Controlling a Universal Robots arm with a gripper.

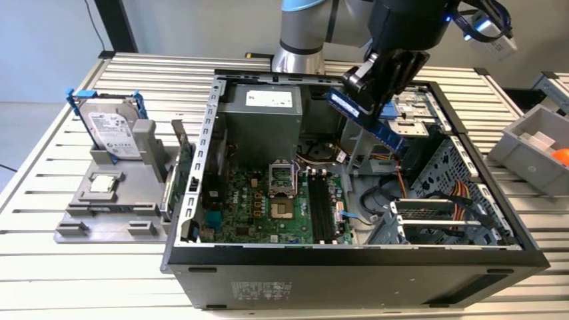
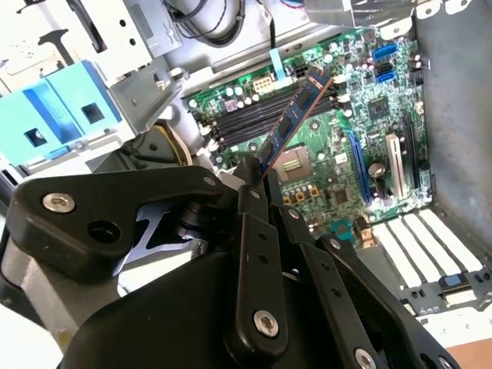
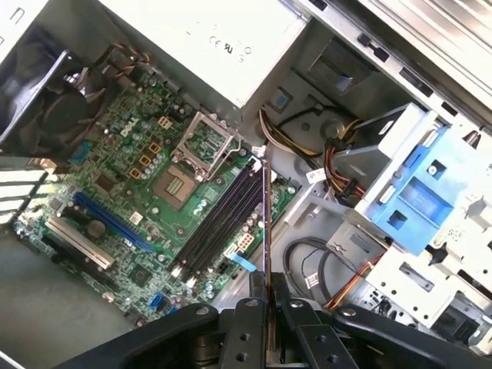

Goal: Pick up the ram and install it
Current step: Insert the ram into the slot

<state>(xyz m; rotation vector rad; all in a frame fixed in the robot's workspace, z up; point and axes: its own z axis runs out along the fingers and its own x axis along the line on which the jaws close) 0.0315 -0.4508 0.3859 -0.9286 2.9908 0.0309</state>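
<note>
A black gripper (image 1: 380, 79) on a robot arm is clamped on the middle of the ram (image 1: 377, 130), a thin blue stick. It is held tilted in the air above an open computer case (image 1: 356, 283). In the first wrist view, the stick is edge-on over the green motherboard (image 3: 115, 131), just right of its long black memory slots (image 3: 219, 223).

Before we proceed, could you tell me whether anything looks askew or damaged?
Nothing looks damaged. The ram, clamped in the gripper above the open case, is tilted rather than level in the exterior view.
</note>
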